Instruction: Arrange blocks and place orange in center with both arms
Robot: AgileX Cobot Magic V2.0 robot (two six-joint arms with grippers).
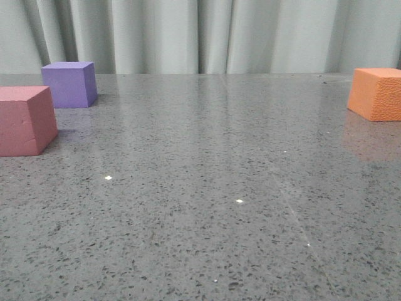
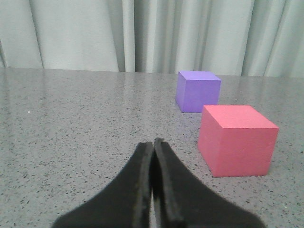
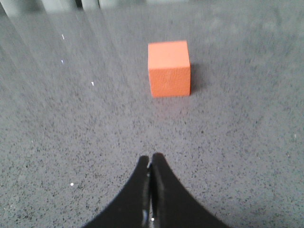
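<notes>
1. On my front feed the orange cube (image 1: 378, 93) sits at the right edge of the grey speckled worktop (image 1: 207, 188), toward the far side, partly cut off by the frame.
2. The purple cube (image 1: 69, 84) stands near the far left corner, close to the pale curtain (image 1: 207, 34) behind the far edge.
3. The pinkish-red cube (image 1: 26, 120) is at the left edge, nearer to me than the purple one and just beside it; I see no gap between them.
4. The middle of the worktop lies between the orange cube and the other two, which are well apart from it.
5. My left gripper (image 2: 154, 142) has its fingers pressed together on nothing, short of the pinkish-red cube (image 2: 236, 140) and purple cube (image 2: 197, 90).
6. My right gripper (image 3: 150, 159) is likewise closed and empty, with the orange cube (image 3: 169, 69) ahead of it, untouched.
</notes>
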